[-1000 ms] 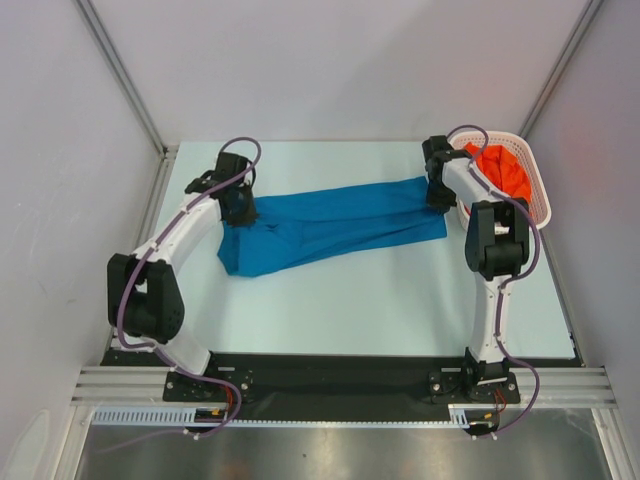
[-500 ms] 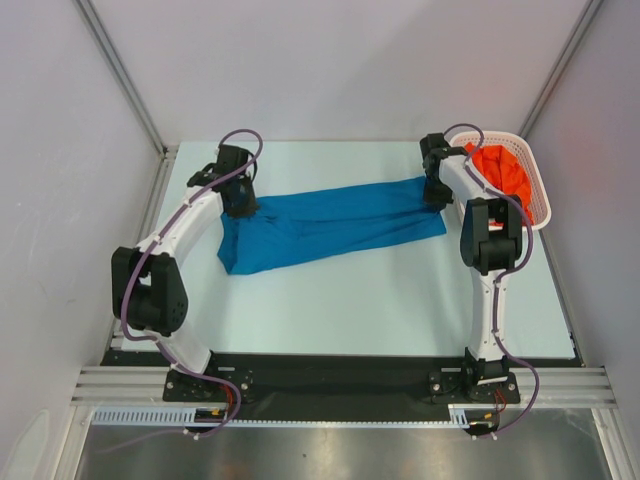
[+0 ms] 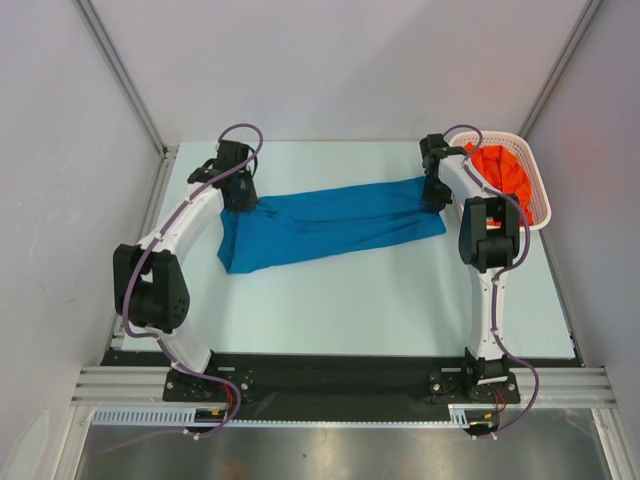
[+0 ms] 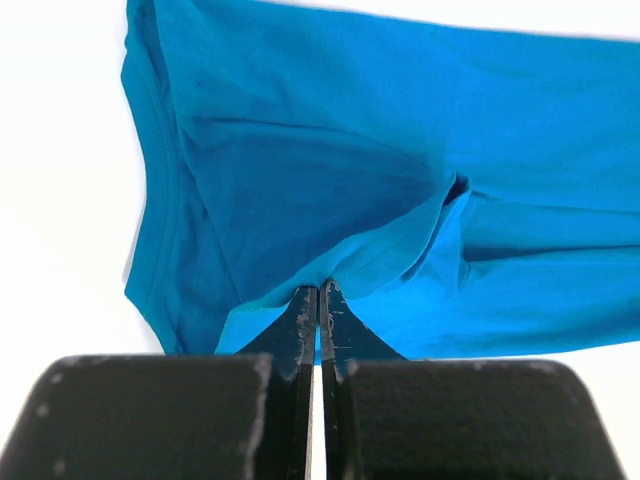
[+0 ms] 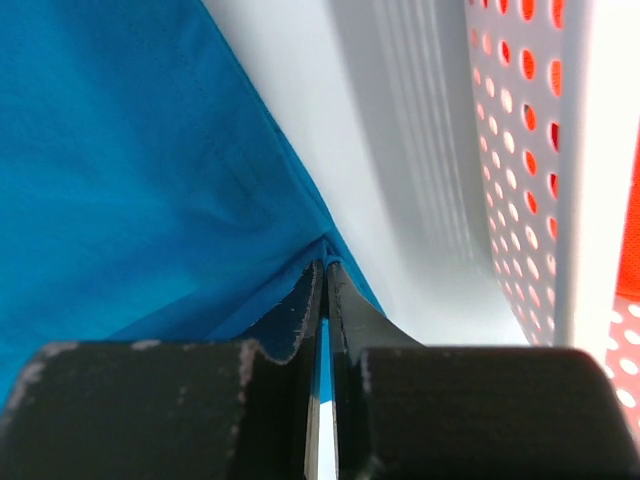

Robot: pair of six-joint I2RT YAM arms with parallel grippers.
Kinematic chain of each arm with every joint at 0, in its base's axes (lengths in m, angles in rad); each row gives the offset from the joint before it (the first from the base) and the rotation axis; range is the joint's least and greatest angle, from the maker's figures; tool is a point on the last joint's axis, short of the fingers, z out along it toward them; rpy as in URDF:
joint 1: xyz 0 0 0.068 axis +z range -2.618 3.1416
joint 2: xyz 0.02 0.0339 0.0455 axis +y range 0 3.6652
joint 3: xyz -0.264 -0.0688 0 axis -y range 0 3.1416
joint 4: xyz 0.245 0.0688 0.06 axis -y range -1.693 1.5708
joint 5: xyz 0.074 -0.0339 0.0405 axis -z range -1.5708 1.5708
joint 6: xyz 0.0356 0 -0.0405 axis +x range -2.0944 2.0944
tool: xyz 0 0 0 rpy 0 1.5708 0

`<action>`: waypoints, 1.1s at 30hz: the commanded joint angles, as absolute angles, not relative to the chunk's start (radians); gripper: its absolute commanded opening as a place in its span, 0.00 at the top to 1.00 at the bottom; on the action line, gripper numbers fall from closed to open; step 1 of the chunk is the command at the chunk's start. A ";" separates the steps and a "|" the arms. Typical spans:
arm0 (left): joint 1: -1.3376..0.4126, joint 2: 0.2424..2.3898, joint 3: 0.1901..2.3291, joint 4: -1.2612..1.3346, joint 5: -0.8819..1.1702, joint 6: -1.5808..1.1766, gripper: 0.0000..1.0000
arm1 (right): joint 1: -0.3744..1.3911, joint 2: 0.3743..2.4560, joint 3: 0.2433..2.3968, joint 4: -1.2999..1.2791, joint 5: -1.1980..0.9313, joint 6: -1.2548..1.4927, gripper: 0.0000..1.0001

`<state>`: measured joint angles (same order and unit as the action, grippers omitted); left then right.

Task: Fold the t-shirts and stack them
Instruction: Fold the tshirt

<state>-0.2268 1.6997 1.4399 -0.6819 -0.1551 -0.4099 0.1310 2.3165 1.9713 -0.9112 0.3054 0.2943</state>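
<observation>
The blue t-shirt [image 3: 330, 225] lies stretched across the table between both arms. My left gripper [image 3: 243, 200] is shut on its left upper edge; in the left wrist view the gripper [image 4: 319, 292] pinches a fold of the blue t-shirt [image 4: 380, 160]. My right gripper [image 3: 435, 196] is shut on the middle of the shirt's right edge; in the right wrist view the gripper [image 5: 325, 268] clamps the hem of the blue t-shirt [image 5: 130, 180]. The orange-red t-shirt [image 3: 503, 170] is bunched inside the basket.
The white lattice basket [image 3: 541, 203] stands at the table's back right, right beside my right gripper; its wall [image 5: 540, 150] fills the right side of the right wrist view. Grey walls enclose the table on three sides.
My left gripper has moved slightly back with the shirt's edge, pulling the left part of the blue shirt away from me. The right gripper has barely moved.
</observation>
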 commanded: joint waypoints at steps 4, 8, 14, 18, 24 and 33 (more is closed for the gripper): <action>-0.219 1.701 1.503 -0.647 -0.178 -0.408 1.00 | 0.121 2.304 2.005 -0.923 0.330 0.302 0.98; -0.219 1.704 1.499 -0.635 -0.173 -0.410 1.00 | 0.118 2.289 1.970 -0.897 0.336 0.296 0.98; -0.219 1.747 1.549 -0.647 -0.167 -0.405 1.00 | 0.114 2.319 2.026 -0.916 0.327 0.299 0.97; -0.219 1.766 1.586 -0.655 -0.176 -0.400 1.00 | 0.114 2.316 2.028 -0.910 0.327 0.299 0.97; -0.218 1.773 1.605 -0.670 -0.209 -0.396 1.00 | 0.112 2.322 2.042 -0.911 0.330 0.299 0.96; -0.210 1.781 1.612 -0.681 -0.224 -0.402 1.00 | 0.106 2.365 2.097 -0.925 0.314 0.296 0.92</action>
